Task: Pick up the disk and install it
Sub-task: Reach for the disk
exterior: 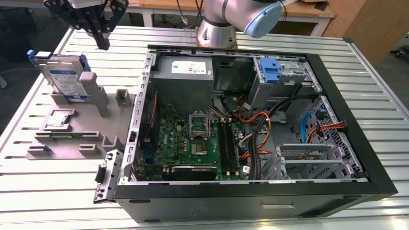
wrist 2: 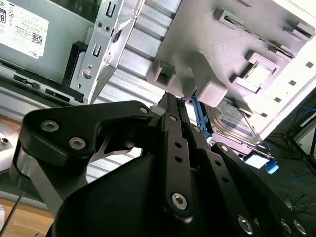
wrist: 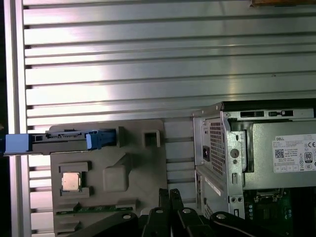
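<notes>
Gripper sits closest to the lens in both wrist views. I see its fingers pressed together, nothing clamped.

Exterior view: it hangs above the ribbed table, apart from the disk, at roughly 1 o'clock from it. Disk stands upright on edge in a slot of the grey fixture, blue carrier around it, label facing out. Fixture lies at 9 o'clock of the open computer case. Inside the case: blue bracket at 1 o'clock, power supply at 11 o'clock.
</notes>
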You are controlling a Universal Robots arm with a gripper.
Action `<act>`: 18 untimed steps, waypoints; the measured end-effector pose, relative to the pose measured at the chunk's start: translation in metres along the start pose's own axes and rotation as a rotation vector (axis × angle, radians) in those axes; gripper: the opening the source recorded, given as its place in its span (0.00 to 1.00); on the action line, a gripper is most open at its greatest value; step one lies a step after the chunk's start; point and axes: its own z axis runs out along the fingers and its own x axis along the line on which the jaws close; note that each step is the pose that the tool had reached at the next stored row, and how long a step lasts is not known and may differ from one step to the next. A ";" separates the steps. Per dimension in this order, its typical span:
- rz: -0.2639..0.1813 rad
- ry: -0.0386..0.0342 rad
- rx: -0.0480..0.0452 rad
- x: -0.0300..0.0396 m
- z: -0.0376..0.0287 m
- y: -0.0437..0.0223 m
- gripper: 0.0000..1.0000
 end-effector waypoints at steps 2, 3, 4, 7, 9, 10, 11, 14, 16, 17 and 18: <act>0.000 0.0001 0.0000 0.0009 0.0000 -0.0001 0.15; 0.000 0.0001 0.0001 0.0013 0.0000 -0.0001 0.15; 0.000 0.0000 0.0001 0.0016 0.0000 -0.0001 0.15; 0.000 0.0000 0.0000 0.0025 0.0000 -0.0002 0.15; 0.000 0.0000 0.0000 0.0032 0.0000 -0.0002 0.15; 0.000 0.0000 0.0001 0.0035 0.0000 -0.0003 0.15; 0.000 0.0001 0.0000 0.0039 0.0000 -0.0003 0.15; 0.000 0.0000 0.0000 0.0050 0.0001 -0.0004 0.15; 0.000 0.0001 0.0001 0.0057 0.0000 -0.0004 0.15; 0.000 0.0000 0.0000 0.0060 0.0001 -0.0005 0.15; 0.000 0.0000 0.0000 0.0064 0.0001 -0.0005 0.15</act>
